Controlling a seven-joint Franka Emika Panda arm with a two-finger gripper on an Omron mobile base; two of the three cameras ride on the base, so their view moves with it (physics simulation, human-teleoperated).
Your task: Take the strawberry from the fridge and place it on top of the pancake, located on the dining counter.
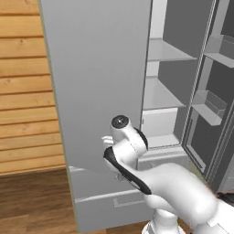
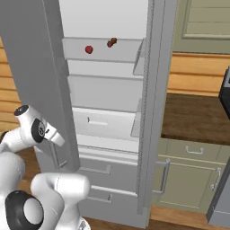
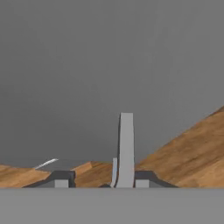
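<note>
Up on a high shelf inside the open fridge (image 2: 108, 90), the strawberry (image 2: 89, 49) is still waiting, while the pincer (image 3: 103, 180) is open around the fridge's bar handle (image 3: 126, 148) down by the door, so picking and carrying are left.

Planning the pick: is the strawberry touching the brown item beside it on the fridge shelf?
Apart. The right base view shows a bare stretch of shelf between the strawberry and the brown item.

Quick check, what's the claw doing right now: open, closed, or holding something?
Claw: its fingertips sit around the fridge door handle; they are open, not gripping the bar.
</note>
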